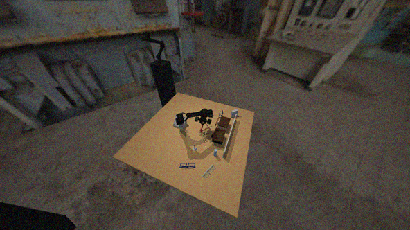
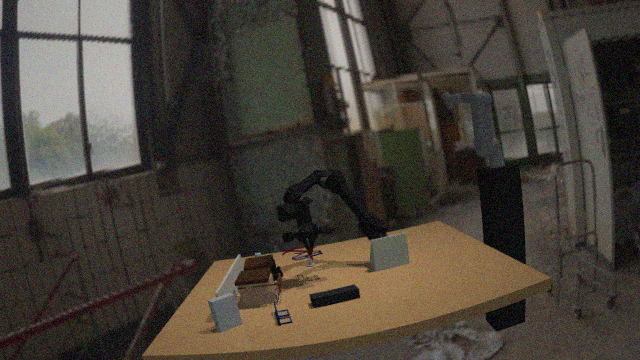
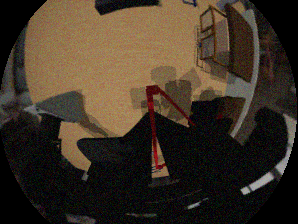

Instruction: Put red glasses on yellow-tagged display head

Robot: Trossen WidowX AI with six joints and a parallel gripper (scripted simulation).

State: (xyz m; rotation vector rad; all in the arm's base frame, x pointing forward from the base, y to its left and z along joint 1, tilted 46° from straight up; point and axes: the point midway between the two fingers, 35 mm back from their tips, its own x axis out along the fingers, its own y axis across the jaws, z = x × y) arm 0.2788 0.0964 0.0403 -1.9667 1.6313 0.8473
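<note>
Reading the top view from left to right, I find the spare blue glasses [image 1: 187, 166] well apart from my working side, so they need no detour. Next is my gripper [image 1: 204, 124] [image 2: 310, 250] [image 3: 150, 115], its fingers drawn narrow on the red glasses [image 1: 202, 128] [image 2: 295, 250] [image 3: 151, 105]. These hang above the table [image 1: 157, 141] [image 2: 425, 280] [image 3: 100, 50], their shadow falling apart from them. I judge the step in hand to be securing and carrying: I should keep the pinch steady, lift gently, check for swing, and level the frame before turning it to the face. A slip at this thin hold would tilt the bridge.

To the right stand two brown-topped heads, the farther one [image 1: 218, 136] [image 2: 259, 262] and the nearer one [image 1: 222, 121] [image 2: 253, 276] as the exterior view has them. I cannot tell which bears the yellow tag; that must be confirmed before approach. The gap between them is narrow, so I should come in high from the open front, temples clear of the neighbour. Rightmost, the long pale panel [image 1: 230, 136] [image 2: 230, 276] closes off the rear; I should avoid overreaching into it.
</note>
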